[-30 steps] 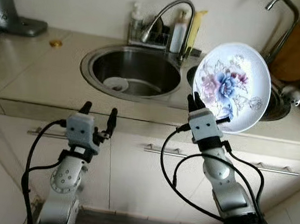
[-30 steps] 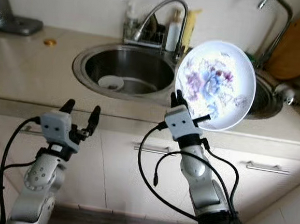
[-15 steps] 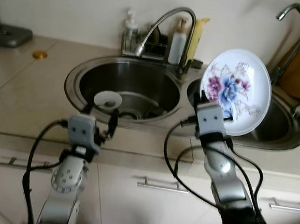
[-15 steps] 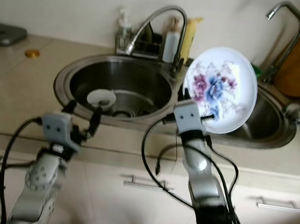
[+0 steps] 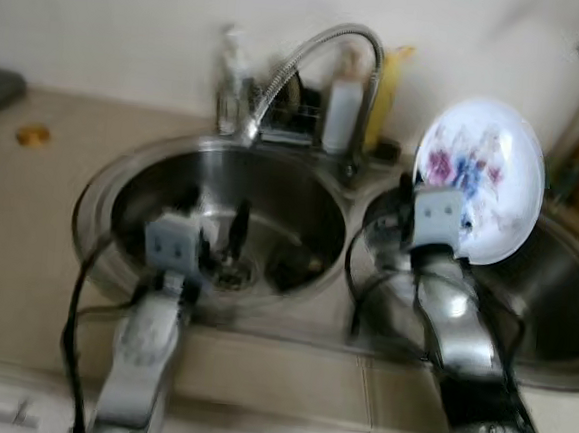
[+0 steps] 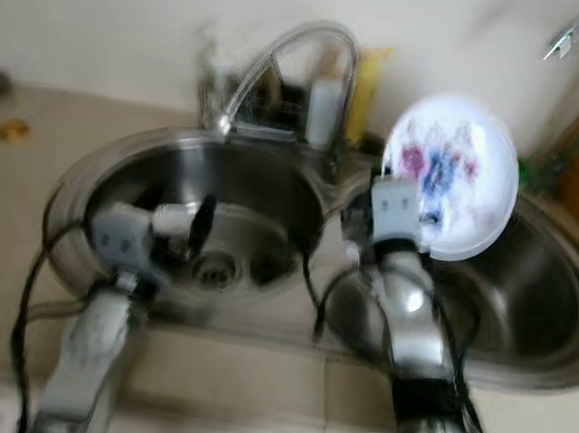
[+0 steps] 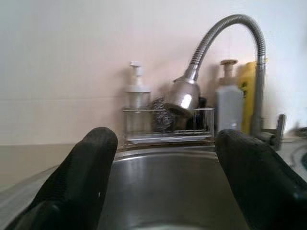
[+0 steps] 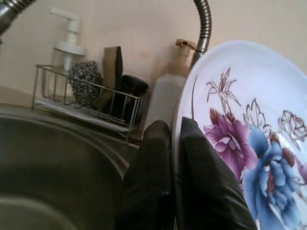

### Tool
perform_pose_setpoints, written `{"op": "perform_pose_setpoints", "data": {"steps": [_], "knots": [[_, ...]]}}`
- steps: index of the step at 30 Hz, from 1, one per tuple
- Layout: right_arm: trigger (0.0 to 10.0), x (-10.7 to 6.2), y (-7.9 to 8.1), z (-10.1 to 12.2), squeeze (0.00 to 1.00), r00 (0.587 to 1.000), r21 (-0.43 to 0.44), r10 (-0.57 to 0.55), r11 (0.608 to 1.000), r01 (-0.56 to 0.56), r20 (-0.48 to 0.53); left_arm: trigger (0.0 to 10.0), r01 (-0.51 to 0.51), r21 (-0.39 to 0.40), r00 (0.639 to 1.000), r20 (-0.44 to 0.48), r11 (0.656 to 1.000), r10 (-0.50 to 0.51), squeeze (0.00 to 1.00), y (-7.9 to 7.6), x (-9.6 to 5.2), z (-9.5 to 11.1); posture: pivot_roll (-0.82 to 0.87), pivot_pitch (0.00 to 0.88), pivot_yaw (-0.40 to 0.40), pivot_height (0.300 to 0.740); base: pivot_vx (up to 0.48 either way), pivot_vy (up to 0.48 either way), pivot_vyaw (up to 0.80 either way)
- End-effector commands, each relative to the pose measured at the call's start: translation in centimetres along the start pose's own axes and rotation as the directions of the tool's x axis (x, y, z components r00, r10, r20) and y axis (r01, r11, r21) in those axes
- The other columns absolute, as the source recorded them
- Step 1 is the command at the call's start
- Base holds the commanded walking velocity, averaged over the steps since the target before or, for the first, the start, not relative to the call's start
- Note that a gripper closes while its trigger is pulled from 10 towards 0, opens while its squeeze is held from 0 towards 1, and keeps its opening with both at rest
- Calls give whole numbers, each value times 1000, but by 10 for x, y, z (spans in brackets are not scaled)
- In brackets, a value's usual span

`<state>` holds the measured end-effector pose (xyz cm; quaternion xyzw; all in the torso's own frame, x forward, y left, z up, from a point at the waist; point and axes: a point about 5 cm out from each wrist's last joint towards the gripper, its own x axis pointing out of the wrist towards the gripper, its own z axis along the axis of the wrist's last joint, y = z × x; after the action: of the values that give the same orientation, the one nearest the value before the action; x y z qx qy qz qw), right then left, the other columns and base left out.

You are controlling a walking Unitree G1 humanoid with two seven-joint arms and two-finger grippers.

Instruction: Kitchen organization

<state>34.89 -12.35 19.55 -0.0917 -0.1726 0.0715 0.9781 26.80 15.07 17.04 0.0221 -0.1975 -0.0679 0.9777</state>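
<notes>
Jaws of the right gripper [image 8: 173, 158] pinch the upright floral plate [image 5: 483, 177]; left gripper [image 7: 163, 167] gapes wide over the sink [image 5: 291, 202].

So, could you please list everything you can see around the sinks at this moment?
Plate: one, white with purple and blue flowers, held on edge above the right-hand sink.
Left sink: one, round, steel.
Right sink: one, steel, beside the left one.
Gooseneck tap: one, silver, arching over the left sink.
Wire rack: one, metal, against the wall behind the sinks.
Steel scourer: one, grey, in the rack.
Pump bottles: two, one clear at the rack, one white by the tap.
Yellow bottle: one, by the tap.
Small round object: one, orange, on the counter at far left.
Left gripper: black fingers open, over the left sink.
Right gripper: black fingers clamped on the plate's rim.
</notes>
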Motion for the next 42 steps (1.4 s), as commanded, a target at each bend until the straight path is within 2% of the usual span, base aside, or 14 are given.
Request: {"op": "perform_pose_setpoints", "data": {"steps": [1,5,7,11,14,23,24,25,27,32,38,40,41,42], "knots": [[10000,3,-25,-10,0,993,60,-73,995,78,-87,10000,24,-22,998,-66,999,-25,0,-10,-4,-15,65,0,-87,740,0,0,0],[10000,16,-35,-18,0,976,196,-103,970,141,-193,10000,24,-22,998,-62,999,-26,0,-11,-4,-14,69,0,-90,740,0,0,0],[10000,16,-35,-18,0,976,196,-103,970,141,-193,10000,24,-22,998,-62,999,-26,0,-11,-4,-14,69,0,-90,740,0,0,0],[10000,17,-51,-46,0,897,266,-140,926,269,-420,10000,21,-25,998,-65,999,-23,0,-11,-4,-13,73,0,-93,740,0,0,0],[10000,15,-56,-54,0,868,306,-137,900,310,-478,10000,21,-27,998,-66,999,-23,0,-11,-4,-13,71,0,-92,740,0,0,0],[10000,-1,-68,-84,0,747,275,-144,871,407,-649,10000,31,-31,997,-69,999,-33,0,-13,-4,-14,77,0,-92,740,0,0,0],[10000,-3,-70,-86,451,736,271,-155,864,425,-659,10000,30,-31,997,-69,999,-32,0,-13,-4,-14,77,0,-92,740,0,0,0],[10000,-4,-72,-87,1000,728,269,-162,858,437,-666,10000,30,-31,997,-69,999,-32,0,-13,-5,-14,77,0,-92,740,0,0,0],[10000,-6,-76,-89,1000,718,259,-181,851,457,-672,10000,29,-31,997,-70,999,-32,0,-13,-5,-14,78,0,-91,740,0,0,0],[10000,-2,-77,-85,1000,746,262,-195,856,447,-637,10000,32,-31,997,-74,999,-35,0,-12,-5,-14,77,0,-86,740,0,0,0],[10000,8,-64,-72,1000,821,251,-152,908,337,-551,10000,37,-38,996,-78,999,-40,0,-13,-5,-15,75,0,-83,740,0,0,0],[10000,13,-61,-60,1000,873,272,-149,914,300,-464,10000,40,-42,996,-78,998,-43,0,-13,-5,-15,74,0,-83,740,0,0,0],[10000,13,-61,-60,1000,873,272,-149,914,300,-464,10000,40,-42,996,-78,998,-43,0,-13,-5,-15,74,0,-83,740,0,0,0],[10000,16,-61,-46,1000,916,265,-163,926,270,-366,10000,43,-46,996,-73,998,-47,0,-14,-6,-13,75,0,-84,740,0,0,0]]}}
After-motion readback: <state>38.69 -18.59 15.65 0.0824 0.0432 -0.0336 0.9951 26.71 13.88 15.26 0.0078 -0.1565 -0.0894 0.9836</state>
